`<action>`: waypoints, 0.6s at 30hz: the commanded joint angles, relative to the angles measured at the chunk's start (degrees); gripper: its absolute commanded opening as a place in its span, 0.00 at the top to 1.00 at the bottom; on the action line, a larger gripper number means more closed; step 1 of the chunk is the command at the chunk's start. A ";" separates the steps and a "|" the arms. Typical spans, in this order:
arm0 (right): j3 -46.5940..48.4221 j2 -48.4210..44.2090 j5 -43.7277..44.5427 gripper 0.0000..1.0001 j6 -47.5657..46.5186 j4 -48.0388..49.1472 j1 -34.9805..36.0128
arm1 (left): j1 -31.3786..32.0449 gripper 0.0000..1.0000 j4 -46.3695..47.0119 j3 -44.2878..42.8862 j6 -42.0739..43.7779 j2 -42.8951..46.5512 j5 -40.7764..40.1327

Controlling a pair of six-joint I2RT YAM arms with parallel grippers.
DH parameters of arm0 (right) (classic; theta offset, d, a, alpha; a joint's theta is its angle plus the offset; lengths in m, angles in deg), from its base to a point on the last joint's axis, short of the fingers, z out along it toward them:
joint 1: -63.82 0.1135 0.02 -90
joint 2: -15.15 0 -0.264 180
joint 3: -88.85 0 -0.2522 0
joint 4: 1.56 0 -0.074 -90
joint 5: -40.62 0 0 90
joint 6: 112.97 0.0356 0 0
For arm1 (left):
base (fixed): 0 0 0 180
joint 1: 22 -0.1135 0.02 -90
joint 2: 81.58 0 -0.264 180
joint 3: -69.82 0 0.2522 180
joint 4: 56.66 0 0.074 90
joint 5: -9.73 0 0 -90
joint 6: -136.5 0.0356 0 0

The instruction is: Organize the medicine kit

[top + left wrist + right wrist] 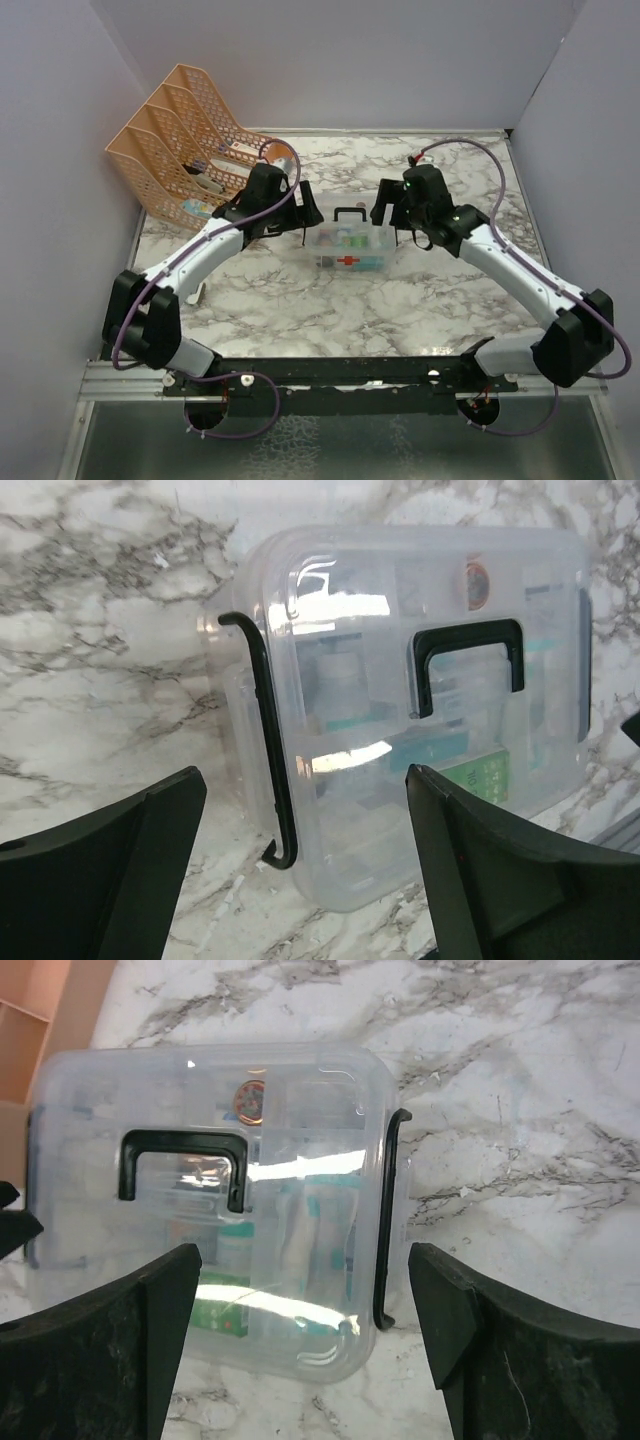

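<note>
The medicine kit (352,250) is a clear plastic box with a red cross on its front, standing mid-table with its lid down. Small packets and bottles show through the lid. My left gripper (307,210) hangs open over the kit's left end and my right gripper (392,210) hangs open over its right end. In the left wrist view the kit (400,680) shows its black handle (468,660) and a black side clip (265,740); that gripper (305,820) holds nothing. In the right wrist view the kit (210,1210) and its side clip (385,1220) lie beyond the open right gripper (305,1300).
A peach mesh file rack (185,140) stands at the back left, just behind the left arm; its corner (40,1010) shows in the right wrist view. White walls close in the marble table (300,310) on three sides.
</note>
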 commanded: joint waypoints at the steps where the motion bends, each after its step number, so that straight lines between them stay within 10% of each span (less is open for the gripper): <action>1: 4.23 -8.94 1.98 0.12 -4.27 -7.14 0.39 | -0.31 0.13 -4.22 -3.28 5.78 9.88 -8.77; 18: 2.29 -42.87 15.60 0.03 -5.84 -21.53 0.44 | -0.37 0.01 -18.39 2.06 18.57 49.95 -25.69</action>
